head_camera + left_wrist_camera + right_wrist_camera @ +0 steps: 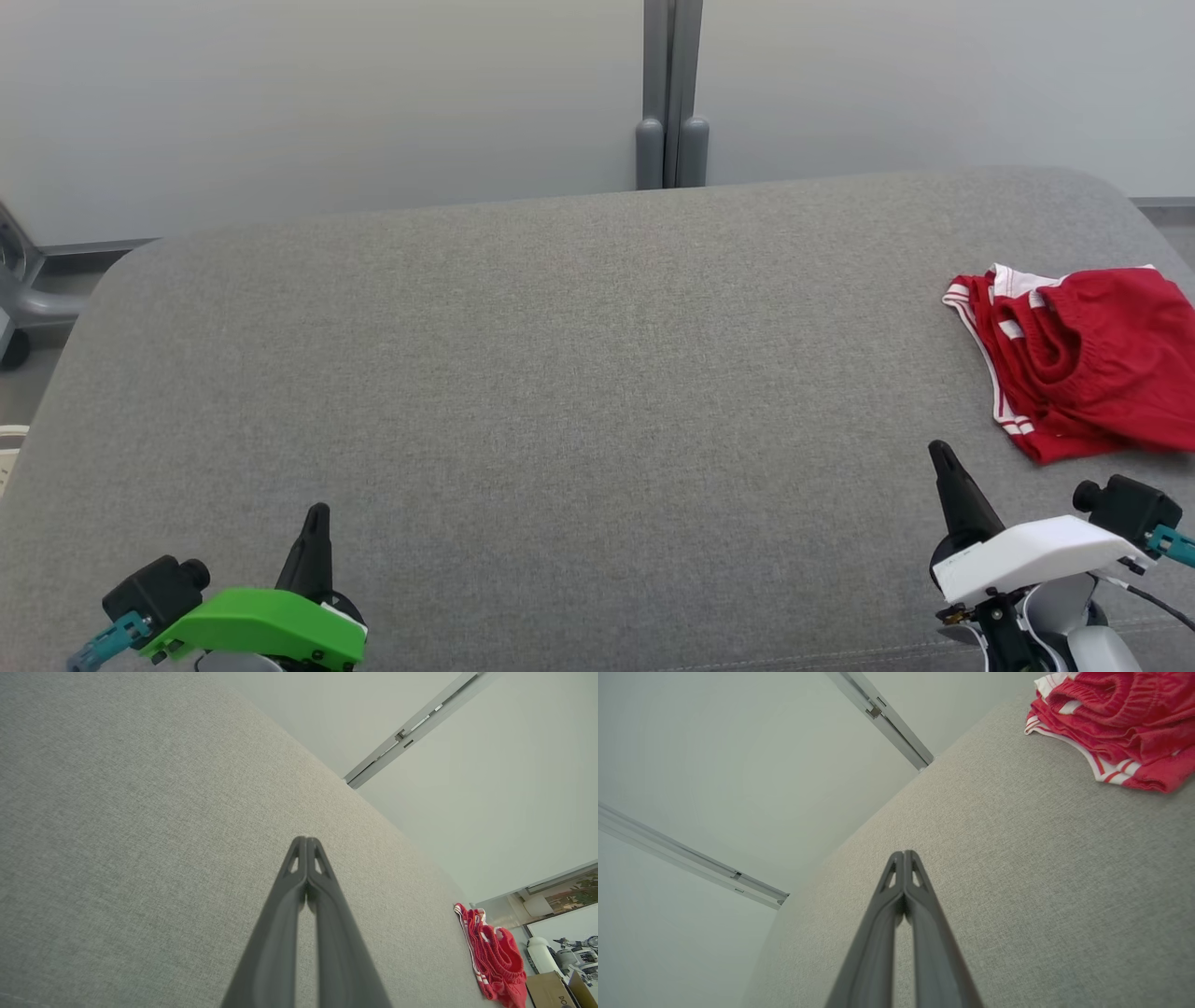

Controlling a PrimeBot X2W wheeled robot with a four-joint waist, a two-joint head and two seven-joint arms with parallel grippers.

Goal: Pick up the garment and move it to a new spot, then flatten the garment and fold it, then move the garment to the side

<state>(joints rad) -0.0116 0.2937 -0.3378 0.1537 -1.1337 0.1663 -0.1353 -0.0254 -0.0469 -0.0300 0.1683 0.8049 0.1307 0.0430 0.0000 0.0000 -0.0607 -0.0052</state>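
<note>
Left fingers (pixel 311 551): mine, at the lower left of the head view, rising from a green wrist cover (pixel 266 625); clenched tip to tip with nothing between them.
Left fingers, wrist view (pixel 282 928): both dark fingers meet at their tips in mid-frame, over bare grey fabric.
Right fingers (pixel 957 495): mine, at the lower right of the head view, rising from a white wrist cover (pixel 1027 551); clenched and holding nothing.
Right fingers, wrist view (pixel 924 933): pressed together from the bend up to the tips, pointing up the middle of the frame.
Garment (pixel 1083 359): red cloth with white stripes along its edges, folded into a layered bundle at the right edge of the head view, partly cut off by the frame.
Garment, other views: at the lower right of my left wrist view (pixel 495 956); at the upper right of my right wrist view (pixel 1115 714).
Garment and fingers: the garment lies above my right fingers in the head view, apart from them; my left fingers are well apart from it.
Surface (pixel 560 373): grey woven fabric with rounded corners, spanning most of the head view; it carries the garment.
Background: pale wall (pixel 327 103) with a grey post (pixel 670 93) at top centre; a cardboard box (pixel 549 989) at the lower right of my left wrist view.
</note>
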